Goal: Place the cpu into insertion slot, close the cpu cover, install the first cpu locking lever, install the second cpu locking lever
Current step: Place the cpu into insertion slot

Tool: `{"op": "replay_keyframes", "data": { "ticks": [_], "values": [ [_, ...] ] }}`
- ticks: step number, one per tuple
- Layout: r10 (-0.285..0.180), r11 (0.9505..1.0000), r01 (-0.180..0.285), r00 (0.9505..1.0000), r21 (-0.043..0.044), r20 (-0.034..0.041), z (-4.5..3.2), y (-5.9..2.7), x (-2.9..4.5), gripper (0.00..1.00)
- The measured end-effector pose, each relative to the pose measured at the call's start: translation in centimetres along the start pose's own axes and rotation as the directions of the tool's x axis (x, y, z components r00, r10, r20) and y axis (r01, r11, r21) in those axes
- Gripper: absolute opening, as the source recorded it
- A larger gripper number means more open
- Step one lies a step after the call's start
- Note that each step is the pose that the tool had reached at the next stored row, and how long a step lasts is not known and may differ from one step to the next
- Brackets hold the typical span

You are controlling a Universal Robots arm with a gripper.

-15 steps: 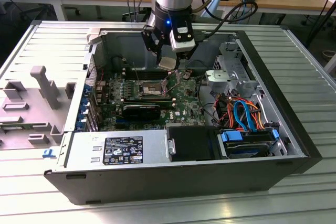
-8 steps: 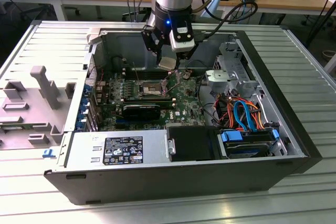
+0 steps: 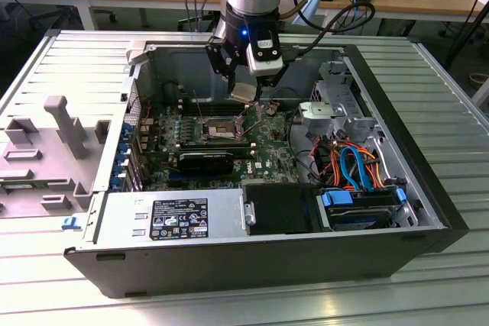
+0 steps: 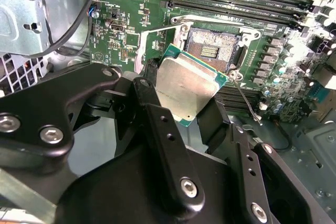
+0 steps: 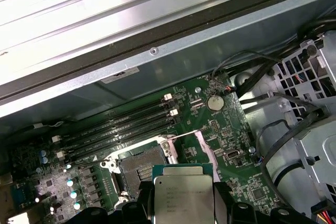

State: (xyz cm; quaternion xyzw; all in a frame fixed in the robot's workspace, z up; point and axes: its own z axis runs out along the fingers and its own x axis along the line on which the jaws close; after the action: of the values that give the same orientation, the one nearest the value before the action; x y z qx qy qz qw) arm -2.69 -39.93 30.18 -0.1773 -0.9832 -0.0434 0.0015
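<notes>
Flat square silvery-grey cpu (image 4: pixel 188 85) held aloft in my grip.
My black gripper (image 3: pixel 246 91) pinches its edges, upper centre of the exterior view; the silver-rimmed square insertion slot (image 3: pixel 218 129) lies uncovered below-left, apart.

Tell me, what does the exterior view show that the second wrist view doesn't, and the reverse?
Exterior view: the whole open computer case, its power supply and the orange and blue cables. Second wrist view: the dark fingers gripping the edges of the cpu, and the contact grid inside the insertion slot. Both: the gripper holding the cpu above the insertion slot, not yet seated.
</notes>
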Motion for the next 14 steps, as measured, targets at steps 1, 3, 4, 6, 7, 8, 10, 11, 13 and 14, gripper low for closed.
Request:
{"op": "replay_keyframes", "data": {
  "ticks": [1,3,4,6,7,8,10,11,13,14],
  "values": [
    [0.001,1.0,-0.001,1.0,0.0,0.0,0.0,0.0,0.0,0.55],
    [0.002,1.0,-0.002,1.0,0.0,0.0001,0.0,0.0,0.0,0.55],
    [0.002,1.0,-0.002,1.0,0.0,0.0002,0.0,0.0,0.0,0.55],
    [0.003,1.0,-0.003,1.0,0.0,0.0003,0.0,0.0,0.0,0.55],
    [0.004,1.0,-0.004,1.0,-0.0001,0.0003,0.0,0.0,0.0,0.55],
    [0.004,1.0,-0.004,1.0,-0.0001,0.0003,0.01,0.0,0.0,0.55],
    [0.005,1.0,-0.005,1.0,-0.0001,0.0004,0.01,0.0,0.0,0.55],
    [0.005,1.0,-0.005,1.0,-0.0001,0.0004,0.01,0.0,0.0,0.55],
    [0.006,1.0,-0.006,1.0,-0.0001,0.0005,0.01,0.0,0.0,0.55],
    [0.007,1.0,-0.007,1.0,-0.0001,0.0006,0.01,0.0,0.0,0.55]
  ]
}}
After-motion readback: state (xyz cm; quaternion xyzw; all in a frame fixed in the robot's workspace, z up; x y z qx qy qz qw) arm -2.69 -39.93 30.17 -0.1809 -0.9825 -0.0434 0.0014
